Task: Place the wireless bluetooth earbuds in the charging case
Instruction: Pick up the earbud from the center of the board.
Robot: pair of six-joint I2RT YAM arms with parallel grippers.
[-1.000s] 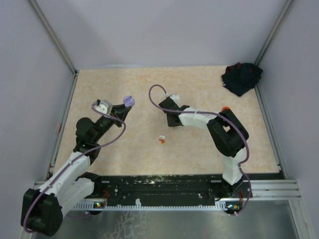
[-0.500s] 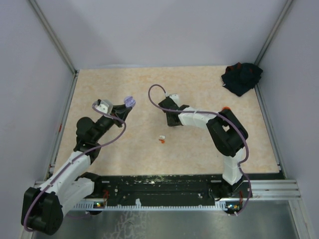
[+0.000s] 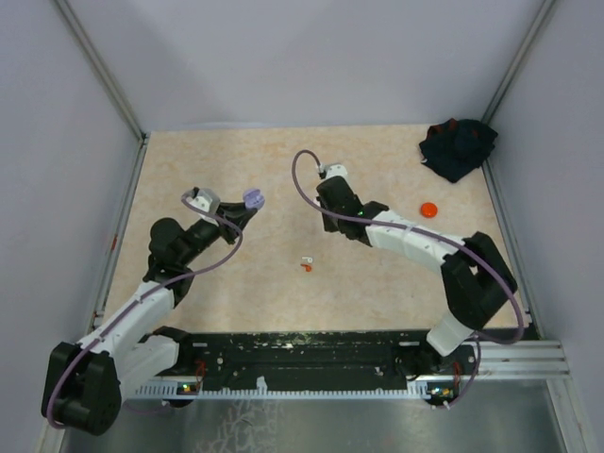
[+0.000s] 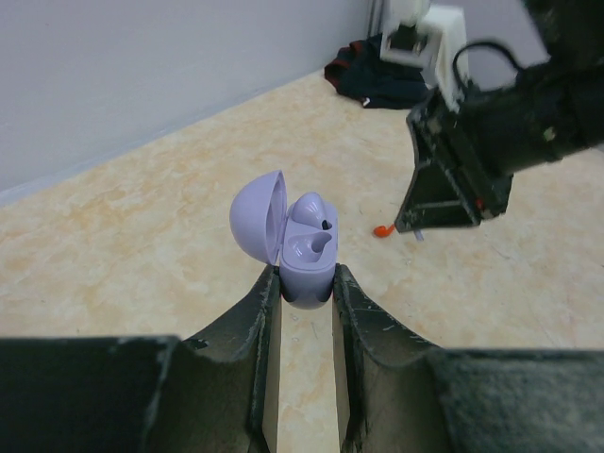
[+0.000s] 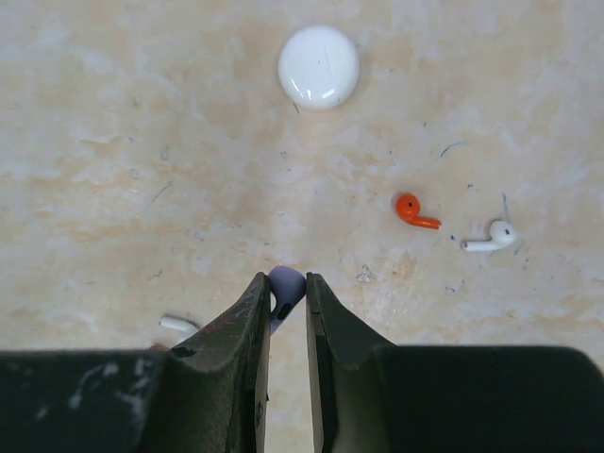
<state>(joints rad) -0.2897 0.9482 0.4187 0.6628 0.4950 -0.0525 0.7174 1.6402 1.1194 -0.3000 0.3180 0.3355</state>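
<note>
My left gripper (image 3: 251, 201) is shut on the base of an open lavender charging case (image 4: 304, 255) and holds it above the table, lid (image 4: 257, 215) tipped to the left. One slot seems to hold a purple earbud (image 4: 310, 210); the other looks empty. My right gripper (image 3: 327, 225) is shut on a purple earbud (image 5: 286, 286) above the table, to the right of the case. An orange earbud (image 5: 415, 210) and a white earbud (image 5: 491, 236) lie on the table; they also show in the top view (image 3: 307, 264). A white stem (image 5: 177, 326) peeks out beside my right gripper's left finger.
A round white case (image 5: 319, 66) lies shut on the table beyond the right gripper. A round orange case (image 3: 428, 209) lies at the right. A black cloth (image 3: 458, 146) is bunched in the far right corner. Metal rails (image 3: 505, 226) edge the table.
The right arm has lifted its gripper higher above the table, uncovering the orange case. The left gripper has shifted slightly right with the lavender case.
</note>
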